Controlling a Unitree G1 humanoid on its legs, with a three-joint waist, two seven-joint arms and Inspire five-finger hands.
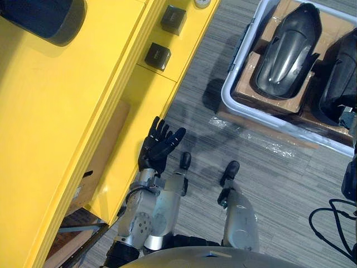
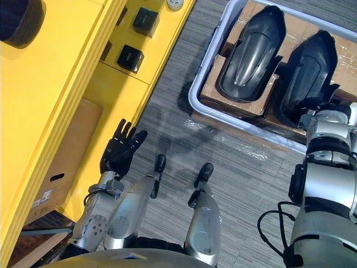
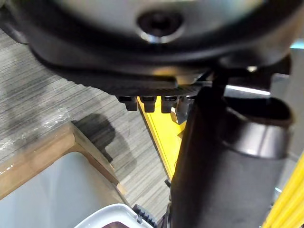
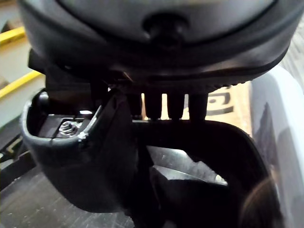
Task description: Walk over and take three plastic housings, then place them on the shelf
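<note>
shelf (image 1: pixel 56 111) along left, near to far | near block (image 1: pixel 158 56) and far block (image 1: pixel 173 19) on its ledge | cardboard box (image 2: pixel 67 151) beneath shelf, near left | bin (image 2: pixel 196 106) on floor (image 2: pixel 245 173), far right | left housing (image 2: pixel 248 53) and right housing (image 2: pixel 309 70) side by side in bin, on cardboard (image 2: pixel 215 89)

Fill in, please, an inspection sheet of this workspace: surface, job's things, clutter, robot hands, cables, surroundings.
Surface: grey carpet floor, with a patch of clear film in front of the bin.
Job's things: two dark plastic housings lie on cardboard in a white bin; a dark rounded object, perhaps a third housing, sits on the yellow shelf.
Clutter: two small dark boxes on a lower level of the shelf.
Robot hands: left robot hand open, holding nothing, beside the shelf; right robot hand at the right housing, grip hidden.
Cables: a black cable looped on the floor beside the right arm.
Surroundings: a cardboard box under the shelf.
</note>
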